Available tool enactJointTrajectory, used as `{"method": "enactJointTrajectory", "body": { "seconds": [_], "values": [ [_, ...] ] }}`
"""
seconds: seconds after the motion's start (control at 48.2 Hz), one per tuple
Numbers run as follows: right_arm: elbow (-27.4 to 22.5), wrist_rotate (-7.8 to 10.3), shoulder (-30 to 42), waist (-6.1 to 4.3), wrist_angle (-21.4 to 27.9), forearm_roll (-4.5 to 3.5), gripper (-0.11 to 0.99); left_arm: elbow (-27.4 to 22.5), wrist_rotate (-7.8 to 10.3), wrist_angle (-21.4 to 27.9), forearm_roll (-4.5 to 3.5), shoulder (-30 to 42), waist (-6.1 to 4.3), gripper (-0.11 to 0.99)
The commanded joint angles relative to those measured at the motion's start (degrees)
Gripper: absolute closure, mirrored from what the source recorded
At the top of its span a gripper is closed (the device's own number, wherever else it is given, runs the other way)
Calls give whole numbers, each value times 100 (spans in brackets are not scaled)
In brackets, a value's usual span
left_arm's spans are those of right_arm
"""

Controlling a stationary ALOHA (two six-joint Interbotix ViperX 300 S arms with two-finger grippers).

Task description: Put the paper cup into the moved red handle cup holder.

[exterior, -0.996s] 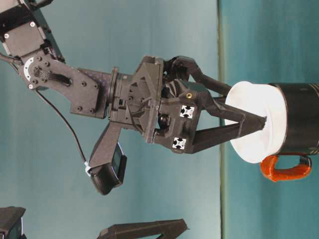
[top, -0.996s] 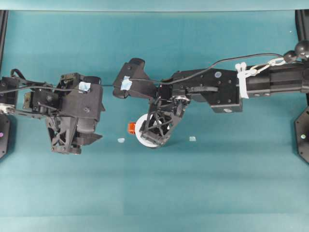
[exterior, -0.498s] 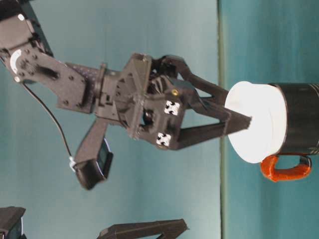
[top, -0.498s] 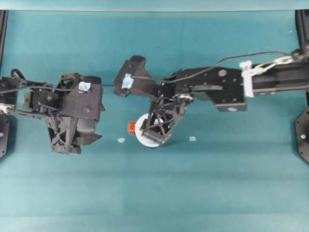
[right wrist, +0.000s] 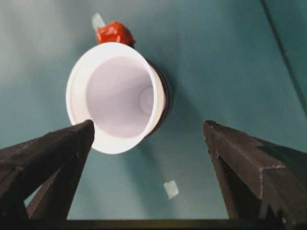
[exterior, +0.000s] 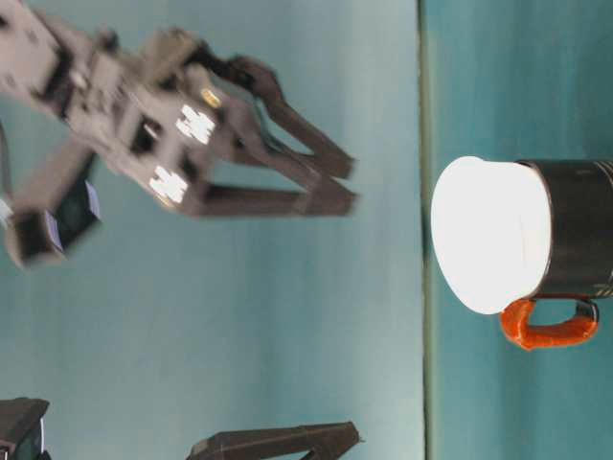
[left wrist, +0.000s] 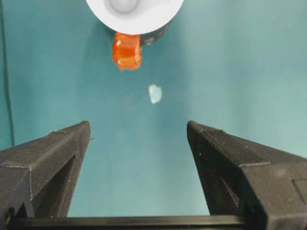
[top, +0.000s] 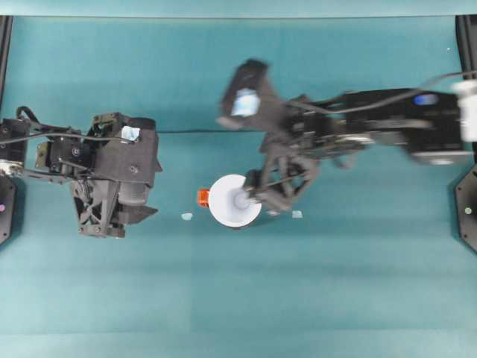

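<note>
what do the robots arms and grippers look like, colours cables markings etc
Both arms are black. The left gripper has angular lattice-braced fingers, black cables and pale blue tape. The right gripper has long tapered black fingers, white patterned squares on its body, and a black cable.

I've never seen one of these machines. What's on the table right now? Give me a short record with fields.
paper cup: white, sitting in the holder, mouth up
red handle cup holder: black, upright on the table, orange-red tab on its side
right end effector: open, empty, blurred, above and clear of the cup
left end effector: open, empty, apart from the cup
table: teal, with two small pale scraps near the holder
</note>
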Motion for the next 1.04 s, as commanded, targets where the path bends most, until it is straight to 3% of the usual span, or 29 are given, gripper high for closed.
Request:
{"method": "enactJointTrajectory", "body": {
  "seconds": [0.0, 0.311, 0.685, 1.017],
  "values": [
    [255, -35, -1274, 62, -352, -79, 7, -62, 0, -18, 0, -79, -18, 0],
    [1063, -404, -2083, 114, -1318, -88, 7, -53, 0, -18, 18, -88, -18, 0],
    [1521, -422, -2593, 123, -1512, -88, 7, -53, 9, -26, 0, -88, -18, 0],
    [1556, -404, -2628, 167, -1503, -88, 7, -53, 9, -26, 0, -97, -18, 0]
  ]
}}
